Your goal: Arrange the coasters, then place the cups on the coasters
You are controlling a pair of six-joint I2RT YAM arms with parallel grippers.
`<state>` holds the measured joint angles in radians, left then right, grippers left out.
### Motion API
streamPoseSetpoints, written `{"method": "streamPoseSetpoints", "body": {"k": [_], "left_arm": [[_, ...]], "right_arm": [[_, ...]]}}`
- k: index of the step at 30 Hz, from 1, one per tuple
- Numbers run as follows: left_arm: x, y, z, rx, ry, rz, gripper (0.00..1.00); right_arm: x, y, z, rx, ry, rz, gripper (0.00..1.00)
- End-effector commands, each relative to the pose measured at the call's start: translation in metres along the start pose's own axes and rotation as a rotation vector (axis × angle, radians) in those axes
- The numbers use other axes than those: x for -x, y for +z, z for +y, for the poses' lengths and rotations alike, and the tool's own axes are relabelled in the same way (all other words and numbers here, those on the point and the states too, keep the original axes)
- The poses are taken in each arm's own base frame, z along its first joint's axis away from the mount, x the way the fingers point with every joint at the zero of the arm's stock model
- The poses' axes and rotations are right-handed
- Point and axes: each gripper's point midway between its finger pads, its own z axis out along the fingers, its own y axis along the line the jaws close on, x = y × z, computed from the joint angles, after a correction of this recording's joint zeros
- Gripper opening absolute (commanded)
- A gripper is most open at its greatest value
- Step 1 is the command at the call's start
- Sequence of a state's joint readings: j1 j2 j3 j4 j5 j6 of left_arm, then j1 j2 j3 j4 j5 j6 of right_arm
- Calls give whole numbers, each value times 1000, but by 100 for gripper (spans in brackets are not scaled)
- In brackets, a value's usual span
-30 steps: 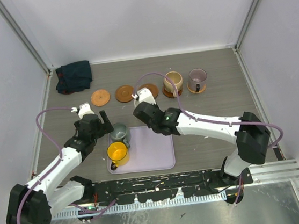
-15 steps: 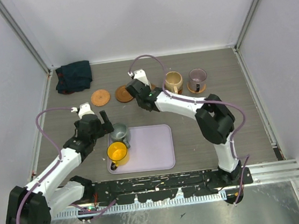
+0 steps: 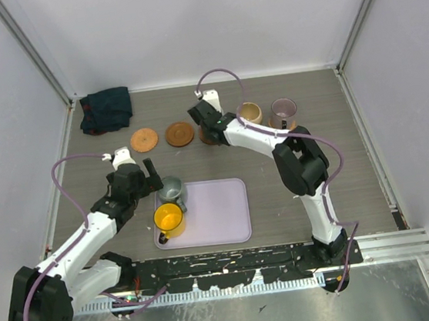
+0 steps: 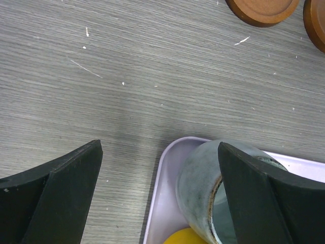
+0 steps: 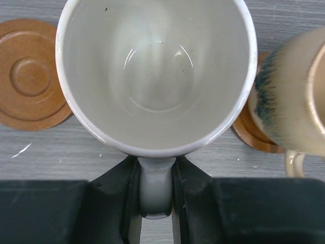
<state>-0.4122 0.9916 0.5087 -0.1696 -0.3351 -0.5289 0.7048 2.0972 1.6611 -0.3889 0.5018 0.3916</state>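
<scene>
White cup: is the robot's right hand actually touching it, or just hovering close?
Touching. In the right wrist view the right hand pinches the handle of the white cup, both fingers flush against it.

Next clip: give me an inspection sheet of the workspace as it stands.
Surface: grey wood-grain table, faint scratches.
Job's things: two bare round brown coasters; tan glazed cup and translucent purple cup on coasters; yellow cup and grey-green cup on lavender rectangular tray; white cup held.
Clutter: dark teal cloth, far left corner.
Tools: left tool open beside grey-green cup; right tool shut on white cup's handle.
Cables: purple cables looped along both arms.
Surroundings: white walls.
</scene>
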Motion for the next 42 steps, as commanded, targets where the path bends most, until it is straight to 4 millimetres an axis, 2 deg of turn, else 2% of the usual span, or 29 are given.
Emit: {"method": "streamPoseSetpoints", "body": {"k": [1, 15, 42], "left_arm": [[11, -1, -9, -28, 17, -18, 98], [7, 3, -11, -29, 20, 1, 98], [6, 5, -10, -22, 18, 2, 98]], "right_arm": [[57, -9, 2, 31, 124, -142, 1], [41, 6, 9, 45, 113, -101, 1], [19, 14, 16, 73, 97, -26, 1]]}}
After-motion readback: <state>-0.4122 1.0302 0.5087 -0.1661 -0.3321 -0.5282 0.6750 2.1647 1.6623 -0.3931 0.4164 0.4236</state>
